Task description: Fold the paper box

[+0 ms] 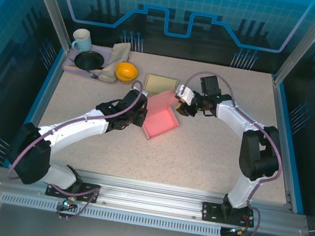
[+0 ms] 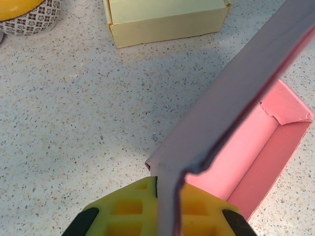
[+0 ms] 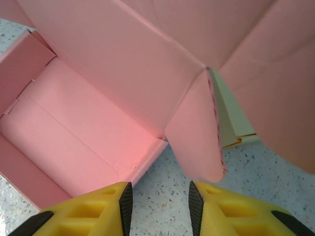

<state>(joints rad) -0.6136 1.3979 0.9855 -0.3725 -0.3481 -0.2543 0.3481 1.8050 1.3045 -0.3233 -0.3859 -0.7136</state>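
- Left jaws: pressed together on the raised lid panel (image 2: 231,93) of the pink paper box (image 1: 160,121). The left wrist view shows the panel's edge running down between the yellow fingers (image 2: 128,211).
- Right jaws: spread, gripping nothing. The right wrist view shows speckled bench between its two yellow fingers (image 3: 231,211), and a rounded side tab (image 3: 197,137) of the box hangs just ahead of the gap.
- Pink paper box, location: centre of the bench (image 1: 210,162), between the two arms, tray part lying flat and open, lid standing tilted.
- Top view alone: both arms reach inward to the box, the left arm (image 1: 78,126) from the near left and the right arm (image 1: 235,118) from the right.
- Top view alone: at the far left corner a tray (image 1: 67,68) carries a pale mug (image 1: 81,39), a black dish (image 1: 89,59) and a folded cloth (image 1: 118,55).
- Orange bowl (image 1: 126,72): beside that tray. The left wrist view adds a patterned outer wall (image 2: 29,22).
- Yellow box (image 1: 161,84): just beyond the pink one. The left wrist view shows its near wall (image 2: 167,27), closed. The right wrist view gives only a sliver (image 3: 229,118) behind the pink flaps.
- Right wrist view alone: the box interior (image 3: 88,132), with creased floor and low side walls.
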